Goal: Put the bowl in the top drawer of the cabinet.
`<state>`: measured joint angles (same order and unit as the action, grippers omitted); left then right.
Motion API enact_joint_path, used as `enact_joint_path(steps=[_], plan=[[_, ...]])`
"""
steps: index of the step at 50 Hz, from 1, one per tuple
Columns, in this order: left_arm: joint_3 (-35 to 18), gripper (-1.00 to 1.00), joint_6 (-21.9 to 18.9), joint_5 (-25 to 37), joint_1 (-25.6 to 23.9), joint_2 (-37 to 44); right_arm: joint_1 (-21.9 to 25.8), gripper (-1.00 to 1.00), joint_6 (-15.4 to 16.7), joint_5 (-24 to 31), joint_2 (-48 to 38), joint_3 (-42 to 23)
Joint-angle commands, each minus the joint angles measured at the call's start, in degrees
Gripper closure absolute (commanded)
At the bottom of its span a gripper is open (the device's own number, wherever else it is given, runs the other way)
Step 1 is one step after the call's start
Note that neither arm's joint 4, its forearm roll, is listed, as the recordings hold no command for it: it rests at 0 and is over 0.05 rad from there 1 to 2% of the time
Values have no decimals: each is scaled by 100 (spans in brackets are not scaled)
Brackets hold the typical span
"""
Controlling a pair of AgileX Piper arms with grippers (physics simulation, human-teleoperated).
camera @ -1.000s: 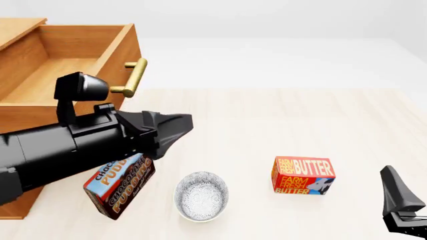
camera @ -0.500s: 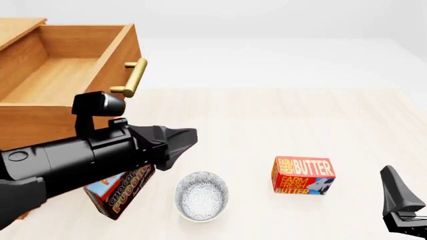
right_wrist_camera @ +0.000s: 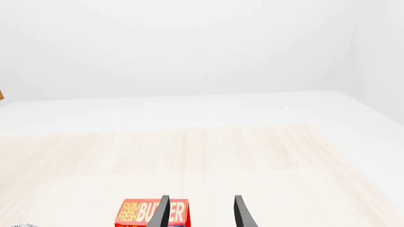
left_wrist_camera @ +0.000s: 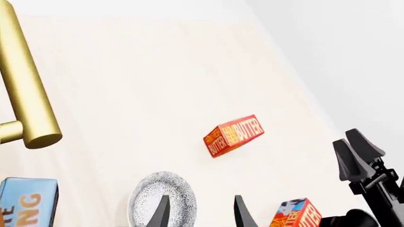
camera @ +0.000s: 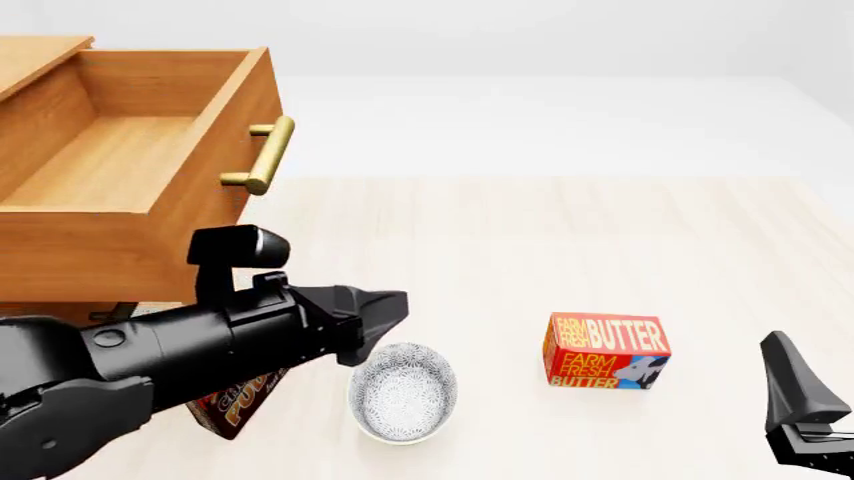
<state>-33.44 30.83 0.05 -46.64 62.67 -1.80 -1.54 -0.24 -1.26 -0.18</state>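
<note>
Two pincers showed, and neither held anything. Your left pincer (camera: 395,303) had its fingers spread to a moderate gap and hung just above and beside the far-left rim of the bowl (camera: 403,392), probably lined up so one finger could drop inside the rim and the other outside it. The bowl sat upright on the counter (camera: 561,240), close to the chocolate pudding box (camera: 238,405) that your arm mostly hid, and well apart from the butter box (camera: 607,352). The top drawer (camera: 120,170) of the cabinet (camera: 27,60) stood pulled out and bare inside, its brass handle (camera: 267,155) facing the open counter, ready to receive the bowl. Your right pincer (right_wrist_camera: 199,213) waited low at the near right edge, fingers parted, seemingly kept clear of the left arm's path.
</note>
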Motion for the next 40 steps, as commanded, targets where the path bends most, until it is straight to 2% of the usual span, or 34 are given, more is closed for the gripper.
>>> enact_joint_path(steps=[1,14,40], plan=[[133,-100,85,-258,-28,273,0,-100,0,0,0,0],[252,-100,181,-573,17,601,0,-100,0,1,1,0],[530,-100,255,-1057,419,1213,1,-100,-1,0,1,0]])
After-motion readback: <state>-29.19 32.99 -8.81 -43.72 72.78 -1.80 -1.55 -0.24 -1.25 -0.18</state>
